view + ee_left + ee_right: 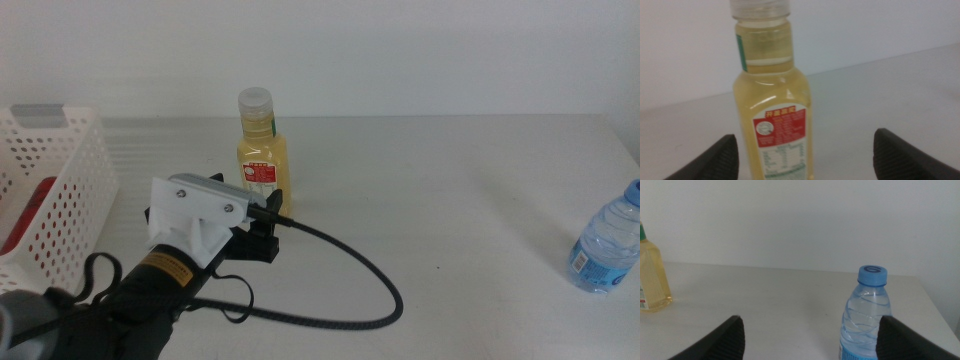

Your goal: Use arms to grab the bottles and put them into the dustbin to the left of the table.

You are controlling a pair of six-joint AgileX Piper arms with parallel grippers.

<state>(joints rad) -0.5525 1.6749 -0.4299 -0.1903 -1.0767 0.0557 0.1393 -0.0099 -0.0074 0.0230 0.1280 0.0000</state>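
The yellow juice bottle (263, 150) with a clear cap and red-white label stands upright on the table (450, 180). My left gripper (266, 222) comes in from the lower left and is open just in front of it. In the left wrist view the juice bottle (772, 115) stands ahead of the left gripper (805, 135), nearer one jaw. The small water bottle (608, 240) with a blue cap stands at the table's right edge. In the right wrist view my right gripper (811, 317) is open, with the water bottle (865, 317) ahead near one jaw. The right arm is outside the middle view.
The white perforated dustbin (60, 170) stands at the left with a red can (25, 215) inside. A thick black cable (370, 275) loops over the table from the left arm. The juice bottle also shows far off in the right wrist view (650, 280).
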